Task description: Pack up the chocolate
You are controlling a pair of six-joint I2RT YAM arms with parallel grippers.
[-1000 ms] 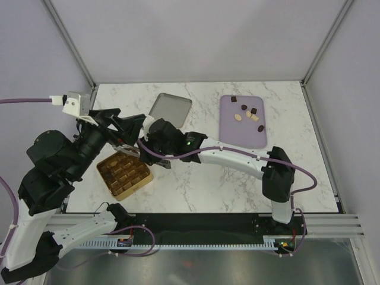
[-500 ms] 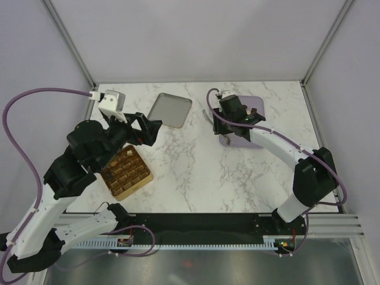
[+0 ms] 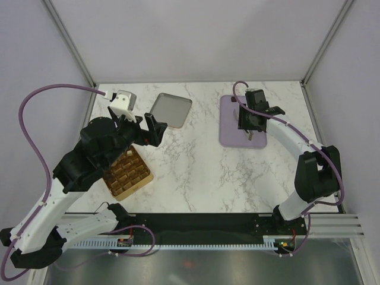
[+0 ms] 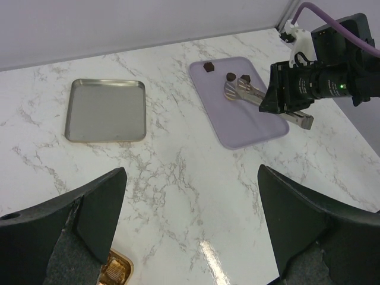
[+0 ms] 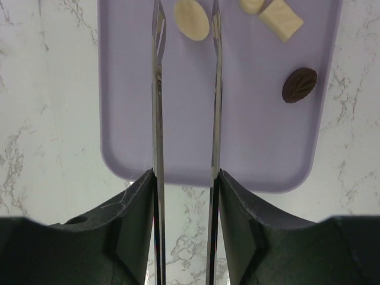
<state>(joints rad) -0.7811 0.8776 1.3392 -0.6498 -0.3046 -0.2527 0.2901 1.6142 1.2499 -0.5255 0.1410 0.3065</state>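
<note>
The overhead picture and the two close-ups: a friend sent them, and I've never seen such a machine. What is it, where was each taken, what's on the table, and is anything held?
It is two robot arms bolted to the near edge of a marble table. The overhead camera looks down on both, and each close-up comes from a camera on one arm's wrist. On the table are a gold box with compartments, a silver tray, and a lilac tray carrying small chocolates. The left claw is wide open and holds nothing. The right claw grips metal tweezers, whose tips straddle a cream chocolate.
</note>
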